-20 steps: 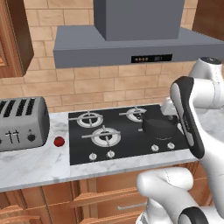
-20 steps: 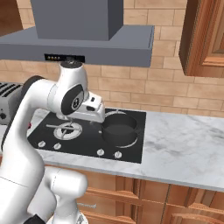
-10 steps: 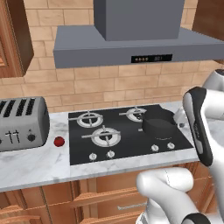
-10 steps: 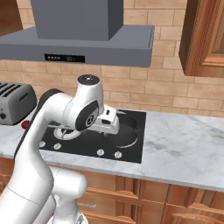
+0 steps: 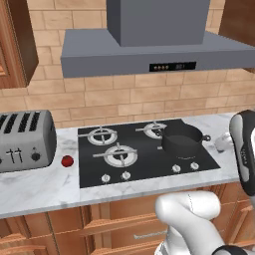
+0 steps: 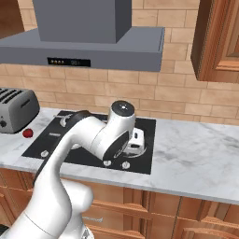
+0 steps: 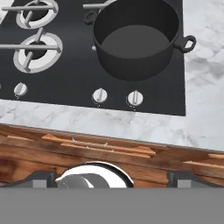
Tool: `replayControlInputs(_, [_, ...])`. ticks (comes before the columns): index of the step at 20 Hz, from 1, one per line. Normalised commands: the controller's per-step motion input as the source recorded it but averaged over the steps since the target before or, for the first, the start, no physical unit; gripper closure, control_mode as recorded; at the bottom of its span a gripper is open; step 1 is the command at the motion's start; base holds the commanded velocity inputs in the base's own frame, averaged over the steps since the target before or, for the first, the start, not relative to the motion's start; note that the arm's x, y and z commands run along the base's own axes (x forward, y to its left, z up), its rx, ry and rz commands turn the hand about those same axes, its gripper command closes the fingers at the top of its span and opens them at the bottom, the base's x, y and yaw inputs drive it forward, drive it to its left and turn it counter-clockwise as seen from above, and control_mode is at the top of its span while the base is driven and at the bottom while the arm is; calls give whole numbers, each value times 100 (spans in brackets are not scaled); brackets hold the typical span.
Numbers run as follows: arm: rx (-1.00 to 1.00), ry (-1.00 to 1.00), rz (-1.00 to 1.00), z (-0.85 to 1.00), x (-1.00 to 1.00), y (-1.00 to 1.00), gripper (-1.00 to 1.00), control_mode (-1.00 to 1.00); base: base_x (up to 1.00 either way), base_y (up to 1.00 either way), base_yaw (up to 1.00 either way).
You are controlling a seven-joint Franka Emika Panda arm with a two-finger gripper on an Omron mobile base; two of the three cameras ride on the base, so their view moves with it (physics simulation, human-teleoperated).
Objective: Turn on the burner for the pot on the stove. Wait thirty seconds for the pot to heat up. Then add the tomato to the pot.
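While above counter edge, jaws spread wide, empty; pot (image 7: 136, 38) beyond knobs (image 7: 117, 97).

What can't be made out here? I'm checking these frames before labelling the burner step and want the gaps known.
- Knob settings: the knobs are too small in each view to read as on or off.
- Right base view: the arm covers the pot and much of the stove.
- Hand view: the stove's left side is cut off by the edge.
- Tool: just the tips show, wide apart, holding nothing.
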Motion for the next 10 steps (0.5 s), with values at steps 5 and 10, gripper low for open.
replayControlInputs(5, [1, 1, 9, -32, 1, -35, -100, -100, 0, 0, 0])
replayControlInputs(10, [2, 13, 8, -33, 19, -24, -100, -100, 0, 0, 0])
